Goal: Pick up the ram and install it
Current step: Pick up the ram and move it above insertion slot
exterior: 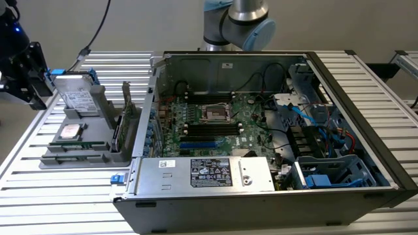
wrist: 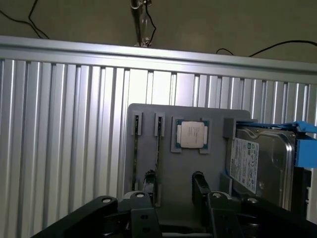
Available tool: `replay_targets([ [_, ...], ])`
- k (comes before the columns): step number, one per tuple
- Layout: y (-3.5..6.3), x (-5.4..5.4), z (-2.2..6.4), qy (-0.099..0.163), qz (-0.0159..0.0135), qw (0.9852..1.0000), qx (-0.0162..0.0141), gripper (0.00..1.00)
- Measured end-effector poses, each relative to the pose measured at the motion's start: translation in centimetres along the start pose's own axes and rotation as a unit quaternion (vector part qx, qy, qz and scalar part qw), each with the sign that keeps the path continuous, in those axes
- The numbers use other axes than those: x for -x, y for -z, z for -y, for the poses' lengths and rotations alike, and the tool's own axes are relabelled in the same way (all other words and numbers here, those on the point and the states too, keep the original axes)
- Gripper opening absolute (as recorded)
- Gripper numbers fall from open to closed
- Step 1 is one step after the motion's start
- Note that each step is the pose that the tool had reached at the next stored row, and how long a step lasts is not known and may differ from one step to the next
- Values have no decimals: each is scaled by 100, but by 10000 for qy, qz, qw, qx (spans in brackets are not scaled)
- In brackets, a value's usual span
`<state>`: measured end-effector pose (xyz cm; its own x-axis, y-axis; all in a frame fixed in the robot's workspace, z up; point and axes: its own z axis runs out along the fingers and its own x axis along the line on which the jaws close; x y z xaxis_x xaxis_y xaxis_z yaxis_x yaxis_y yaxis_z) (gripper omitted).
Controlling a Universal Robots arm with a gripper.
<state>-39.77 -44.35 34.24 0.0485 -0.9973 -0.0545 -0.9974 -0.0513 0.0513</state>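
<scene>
The ram (exterior: 78, 145) is a thin green stick standing on edge in a slot of the grey tray (exterior: 98, 159), at the exterior view's left beside the case. In the wrist view the ram (wrist: 158, 148) shows as a narrow dark line in the tray (wrist: 208, 168), just beside the chip. My gripper (wrist: 173, 182) hovers above the tray, open, with bare tray surface between its two black fingers (wrist: 148, 181). Both fingertips are well away from the ram. The arm's upper joint (exterior: 235, 22) rises behind the case.
The open computer case (exterior: 365, 147) holds the motherboard with long black slots (exterior: 212, 128) and a silver power supply (exterior: 209, 174). On the tray are a hard drive (exterior: 78, 95), a processor chip (exterior: 70, 131) and an upright expansion card (exterior: 125, 117). My black gripper hangs at the exterior view's left edge.
</scene>
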Motion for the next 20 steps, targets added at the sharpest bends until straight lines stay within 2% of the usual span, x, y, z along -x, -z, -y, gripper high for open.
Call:
replay_targets([
  [1, -9, -1, 1, -1, -20, 10000, 1, 43],
  [4, -43, -3, 3, -3, -55, 10000, 3, 43],
  [8, -96, -7, 6, -4, -83, 10000, 3, 43],
  [15, -214, -46, 10, -4, -88, 10000, -5, 43],
  [20, -299, -131, 11, -4, -88, 10000, -13, 43],
])
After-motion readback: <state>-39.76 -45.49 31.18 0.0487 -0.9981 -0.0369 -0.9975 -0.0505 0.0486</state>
